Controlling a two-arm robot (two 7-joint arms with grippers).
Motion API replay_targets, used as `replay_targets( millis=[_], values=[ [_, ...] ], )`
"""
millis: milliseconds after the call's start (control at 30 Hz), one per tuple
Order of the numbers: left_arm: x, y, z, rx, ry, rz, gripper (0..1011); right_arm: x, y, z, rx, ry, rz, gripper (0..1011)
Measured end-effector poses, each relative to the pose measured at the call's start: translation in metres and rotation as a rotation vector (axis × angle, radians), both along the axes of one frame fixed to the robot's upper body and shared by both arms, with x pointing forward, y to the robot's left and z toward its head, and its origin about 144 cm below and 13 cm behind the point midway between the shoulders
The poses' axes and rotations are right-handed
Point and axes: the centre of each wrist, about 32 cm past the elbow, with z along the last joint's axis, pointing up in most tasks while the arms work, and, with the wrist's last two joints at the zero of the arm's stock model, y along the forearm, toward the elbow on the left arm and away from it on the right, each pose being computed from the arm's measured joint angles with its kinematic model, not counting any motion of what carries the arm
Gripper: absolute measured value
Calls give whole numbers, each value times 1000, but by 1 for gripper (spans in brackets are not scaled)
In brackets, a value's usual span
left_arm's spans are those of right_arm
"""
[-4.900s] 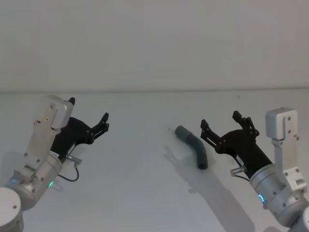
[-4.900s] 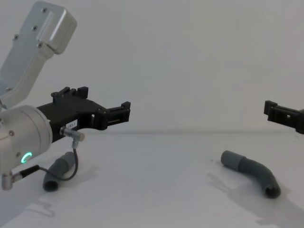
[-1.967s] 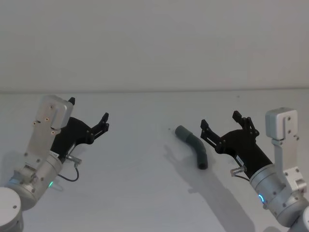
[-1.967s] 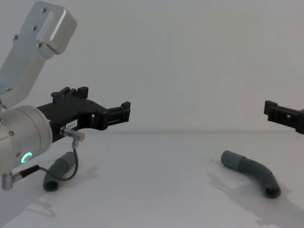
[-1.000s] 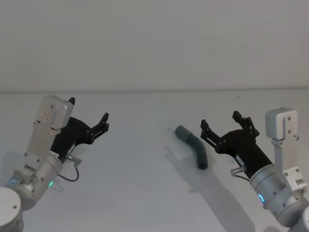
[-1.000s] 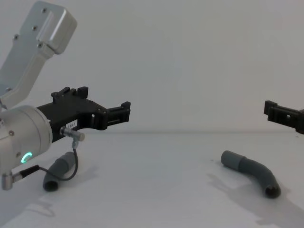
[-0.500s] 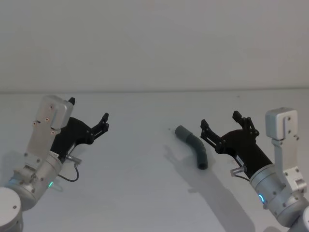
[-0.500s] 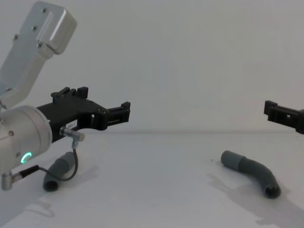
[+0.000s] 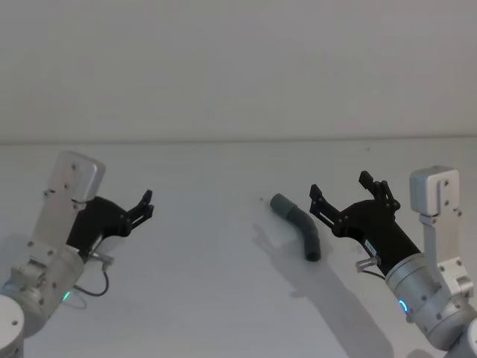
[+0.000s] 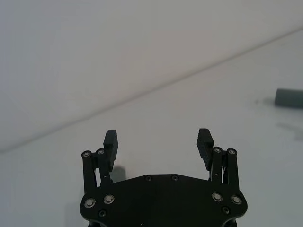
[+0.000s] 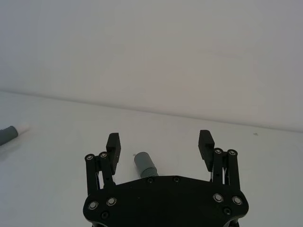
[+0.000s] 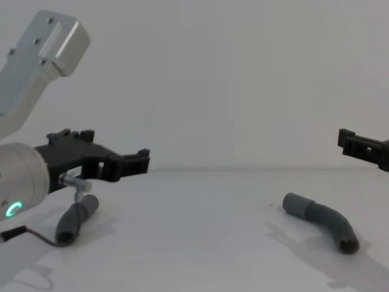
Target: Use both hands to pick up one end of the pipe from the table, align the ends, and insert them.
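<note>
Two dark grey bent pieces of the pipe lie on the white table [image 9: 223,298]. One piece [image 9: 297,224] rests right of centre, its lighter cuff end [image 12: 296,204] pointing away from me. The other piece [image 12: 76,219] lies at the near left, under my left arm. My left gripper [image 9: 123,192] hovers open above that left piece, touching nothing. My right gripper [image 9: 340,185] hovers open just right of the right piece. In the right wrist view its cuff [image 11: 143,163] shows low between the spread fingers [image 11: 113,142]. The left wrist view shows my left gripper [image 10: 157,138] open and empty.
A pale grey wall [image 9: 238,67] closes off the table's far edge. A thin black cable [image 12: 36,238] hangs from my left wrist close to the left pipe piece. Bare table stretches between the two pieces.
In the last half second my left arm dropped lower and drew back to the left. The right arm and both pieces stayed still.
</note>
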Motion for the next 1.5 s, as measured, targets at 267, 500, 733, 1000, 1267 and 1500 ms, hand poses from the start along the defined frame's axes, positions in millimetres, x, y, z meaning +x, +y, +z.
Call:
replay_targets(
  millis=[267,500,733,1000,1267,1500],
  values=[
    [-10,6,6,16,84,68,1002,0,0,0,0,0,0,1002],
    [-14,10,10,8,146,115,1002,0,0,0,0,0,0,1002],
    [-13,12,13,-8,205,140,1002,0,0,0,0,0,0,1002],
    [-8,12,14,-36,265,165,1002,0,0,0,0,0,0,1002],
    [-3,9,14,-58,300,199,1001,0,0,0,0,0,0,1002],
    [1,6,14,-70,323,223,1002,0,0,0,0,0,0,1002]
  ],
)
